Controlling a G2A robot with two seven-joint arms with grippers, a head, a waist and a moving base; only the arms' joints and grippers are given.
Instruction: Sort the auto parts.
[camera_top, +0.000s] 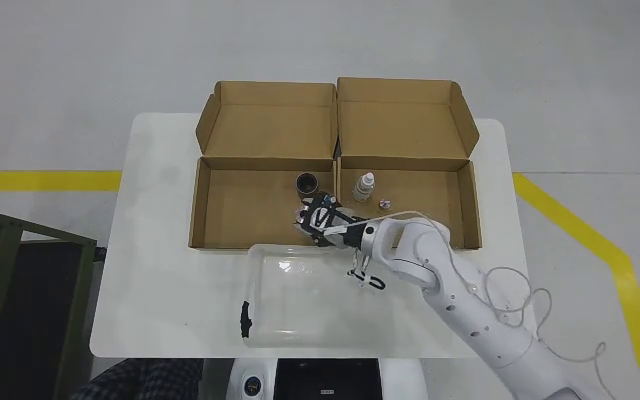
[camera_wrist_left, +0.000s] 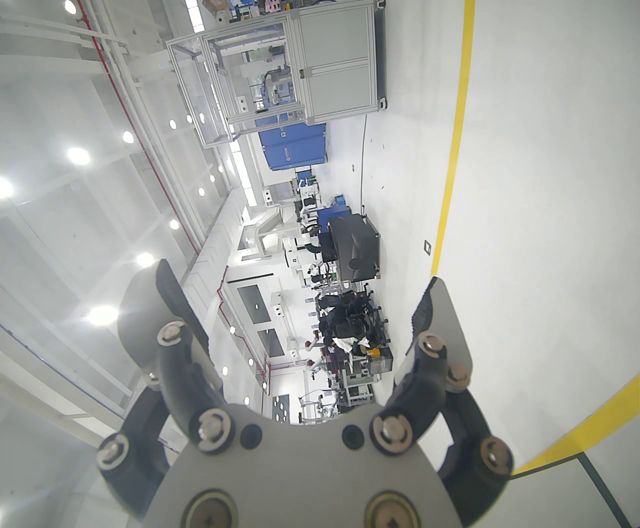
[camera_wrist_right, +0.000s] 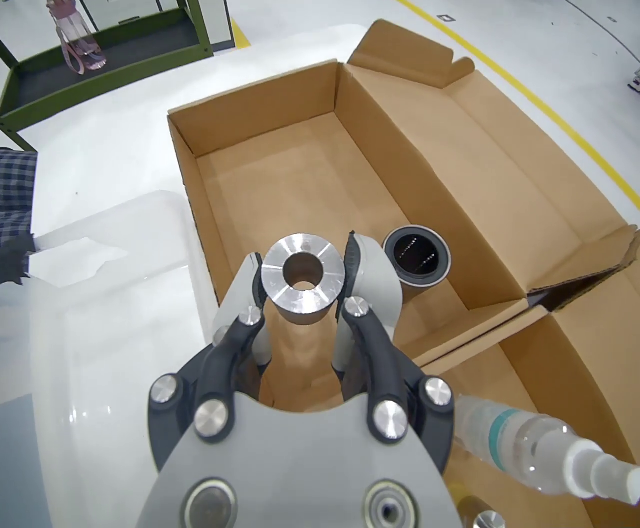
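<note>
Machined steel, a smooth thick-walled bushing (camera_wrist_right: 303, 274) with a round bore, is clamped between the right jaws over the left cardboard box (camera_wrist_right: 280, 190), just beside a black-lined bearing sleeve (camera_wrist_right: 416, 256) standing inside. Placement is judged to be in hand; lowering and release are called for next. The left jaws are spread wide, with nothing held.

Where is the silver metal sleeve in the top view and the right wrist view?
Top view: silver sleeve in the right claw, over a cardboard box's near corner.
Right wrist view: the sleeve sits mid-picture, clamped in the claw.
Shared landmark: the dark bushing standing in that box.
</note>
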